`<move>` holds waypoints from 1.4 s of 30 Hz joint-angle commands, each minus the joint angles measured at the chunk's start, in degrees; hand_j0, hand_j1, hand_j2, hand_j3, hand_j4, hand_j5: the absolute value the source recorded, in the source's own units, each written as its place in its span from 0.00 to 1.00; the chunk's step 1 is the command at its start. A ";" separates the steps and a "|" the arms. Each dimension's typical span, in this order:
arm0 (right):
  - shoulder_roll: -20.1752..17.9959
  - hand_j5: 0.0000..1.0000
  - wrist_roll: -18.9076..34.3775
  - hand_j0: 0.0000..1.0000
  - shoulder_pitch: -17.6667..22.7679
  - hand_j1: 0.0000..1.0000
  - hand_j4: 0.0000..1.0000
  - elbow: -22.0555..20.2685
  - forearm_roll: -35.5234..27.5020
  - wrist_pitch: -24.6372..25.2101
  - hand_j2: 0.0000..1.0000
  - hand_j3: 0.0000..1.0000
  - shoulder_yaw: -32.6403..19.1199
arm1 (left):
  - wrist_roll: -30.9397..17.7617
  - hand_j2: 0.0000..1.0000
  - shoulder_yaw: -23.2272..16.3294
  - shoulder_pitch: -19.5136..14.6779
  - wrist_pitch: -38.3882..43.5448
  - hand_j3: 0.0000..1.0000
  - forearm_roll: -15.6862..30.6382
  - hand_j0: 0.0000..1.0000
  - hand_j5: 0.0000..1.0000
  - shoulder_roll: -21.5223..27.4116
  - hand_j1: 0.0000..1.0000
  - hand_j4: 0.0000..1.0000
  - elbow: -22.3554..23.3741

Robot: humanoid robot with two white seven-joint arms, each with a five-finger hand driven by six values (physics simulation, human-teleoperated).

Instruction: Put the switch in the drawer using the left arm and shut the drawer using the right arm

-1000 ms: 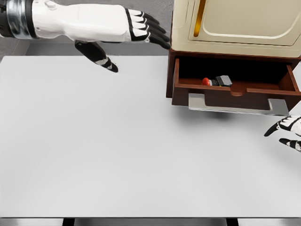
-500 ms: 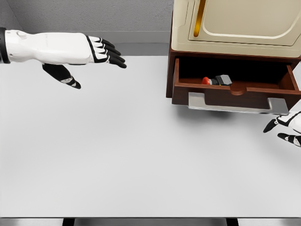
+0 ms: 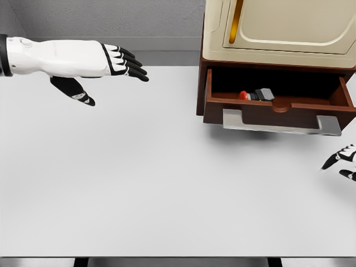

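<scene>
Now that the red-capped black switch (image 3: 256,95) lies inside the open brown wooden drawer (image 3: 278,108), the empty left hand (image 3: 119,60) has drawn back, fingers extended, while the right hand (image 3: 345,162), apparently loose-fingered, has slipped lower, drawer unclosed.

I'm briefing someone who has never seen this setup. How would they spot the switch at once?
Find the cream cabinet at the table's far right; below it a dark brown drawer stands open, with a silver handle on its front. The switch lies inside, near the front wall: a small black and grey block with a red tip at its left end, the only thing in the drawer.
</scene>
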 commanded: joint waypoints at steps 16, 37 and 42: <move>-0.16 0.53 -0.02 0.53 -3.96 0.53 0.53 -0.61 -3.17 0.18 0.53 0.53 1.49 | 0.03 1.00 0.06 0.35 0.17 1.00 0.33 1.00 1.00 -0.11 1.00 1.00 0.13; -1.47 0.54 -0.02 0.54 -13.18 0.54 0.54 4.05 -2.73 0.18 0.54 0.54 8.52 | 0.03 1.00 0.15 0.88 0.17 1.00 0.33 1.00 1.00 -0.46 1.00 1.00 0.13; -1.56 0.54 -0.02 0.54 -13.45 0.54 0.54 5.98 -2.64 0.18 0.54 0.54 9.40 | 0.03 1.00 0.15 0.88 0.17 1.00 0.33 1.00 1.00 -0.46 1.00 1.00 0.13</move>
